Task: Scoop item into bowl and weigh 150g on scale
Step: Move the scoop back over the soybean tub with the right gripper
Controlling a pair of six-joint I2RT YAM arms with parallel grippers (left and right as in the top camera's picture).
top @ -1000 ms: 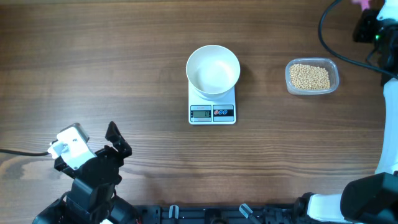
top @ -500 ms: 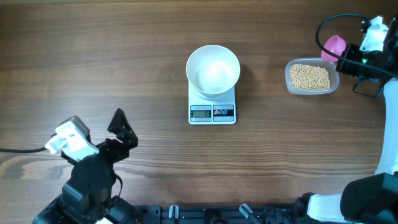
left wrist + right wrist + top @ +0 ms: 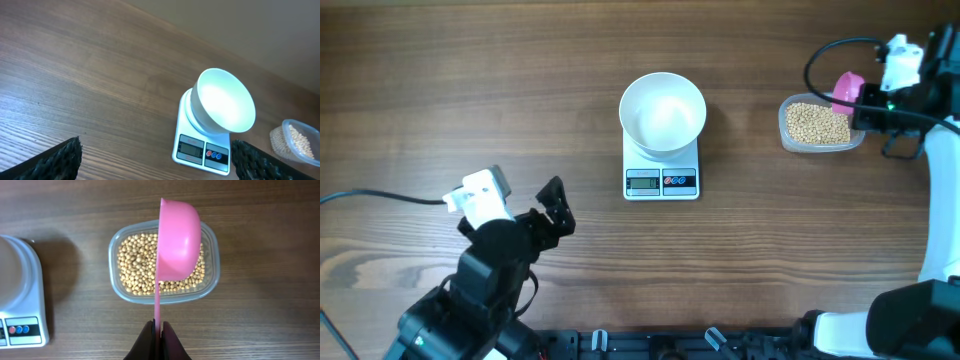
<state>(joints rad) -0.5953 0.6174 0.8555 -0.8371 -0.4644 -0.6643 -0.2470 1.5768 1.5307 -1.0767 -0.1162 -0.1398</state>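
With the right gripper [image 3: 157, 325] we are pinching the pink scoop [image 3: 177, 237] by its handle, cup over the beans [image 3: 140, 265] in the clear tub [image 3: 212, 275] near the worktop [image 3: 470, 80]'s right edge. We are holding the left gripper [image 3: 157, 160] with fingers spread. The bowl [image 3: 663, 112] is sitting on the scale [image 3: 662, 180], mid-worktop.

Top-down overhead, oblique left wrist, close right wrist; scale [image 3: 661, 182] throughout.
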